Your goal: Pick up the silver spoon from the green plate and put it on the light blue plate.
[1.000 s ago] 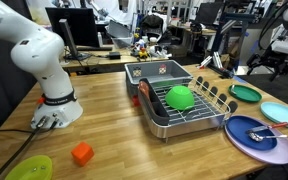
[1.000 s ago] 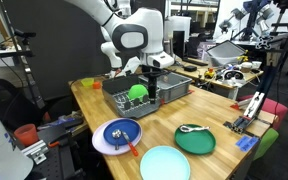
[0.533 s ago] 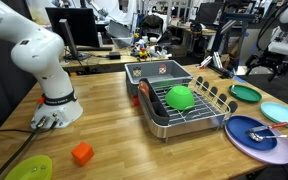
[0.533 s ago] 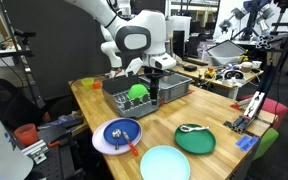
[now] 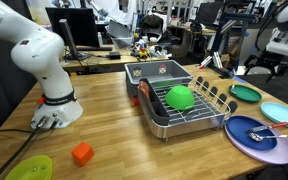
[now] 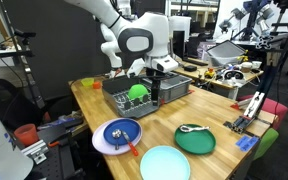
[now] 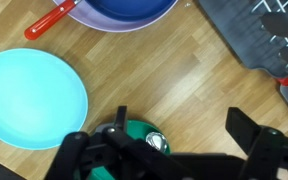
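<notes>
The silver spoon (image 6: 192, 128) lies on the dark green plate (image 6: 196, 143), which also shows in an exterior view (image 5: 246, 93). The light blue plate (image 6: 165, 164) sits empty beside it, at the table's edge (image 5: 282, 114). My gripper (image 6: 156, 72) hangs open and empty high above the table, between the dish rack and the plates. In the wrist view the open gripper (image 7: 181, 122) is over bare wood. The spoon's bowl (image 7: 154, 143) and the green plate's rim (image 7: 136, 127) lie at the bottom, partly hidden by the gripper body. The light blue plate (image 7: 29, 95) is at the left.
A navy plate (image 6: 121, 131) on a lavender plate (image 5: 274, 152) holds a red-handled utensil (image 7: 52, 18). A dish rack (image 6: 124, 103) holds a bright green bowl (image 5: 179, 97). A lime plate (image 5: 29, 168) and an orange block (image 5: 81, 153) lie near the arm's base (image 5: 56, 108).
</notes>
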{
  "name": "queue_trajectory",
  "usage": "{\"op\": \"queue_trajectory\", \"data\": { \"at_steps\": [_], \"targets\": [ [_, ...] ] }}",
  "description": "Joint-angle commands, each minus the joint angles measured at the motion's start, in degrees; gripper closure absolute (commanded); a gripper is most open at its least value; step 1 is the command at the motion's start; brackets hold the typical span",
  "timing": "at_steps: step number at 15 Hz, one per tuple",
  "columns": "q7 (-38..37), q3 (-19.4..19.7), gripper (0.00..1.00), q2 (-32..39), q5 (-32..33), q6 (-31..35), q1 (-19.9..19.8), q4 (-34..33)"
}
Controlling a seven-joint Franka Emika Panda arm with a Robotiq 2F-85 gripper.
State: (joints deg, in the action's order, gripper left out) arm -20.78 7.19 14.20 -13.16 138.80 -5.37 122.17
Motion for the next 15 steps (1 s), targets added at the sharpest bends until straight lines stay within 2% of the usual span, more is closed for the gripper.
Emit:
{"op": "queue_trajectory", "data": {
  "at_steps": [1, 6, 9, 15],
  "targets": [
    [0.2, -0.1, 0.00, 5.4, -3.5, -2.9, -1.8, -6.3],
    [-2.6, 0.8, 0.00, 14.4, -4.8, -2.8, -3.4, -15.9],
    [-2.5, -0.1, 0.00, 20.6, -7.6, -3.4, -5.5, -22.8],
    [-6.7, 0.4, 0.00, 31.8, -9.7, -9.3, -7.5, -36.6]
  ]
}}
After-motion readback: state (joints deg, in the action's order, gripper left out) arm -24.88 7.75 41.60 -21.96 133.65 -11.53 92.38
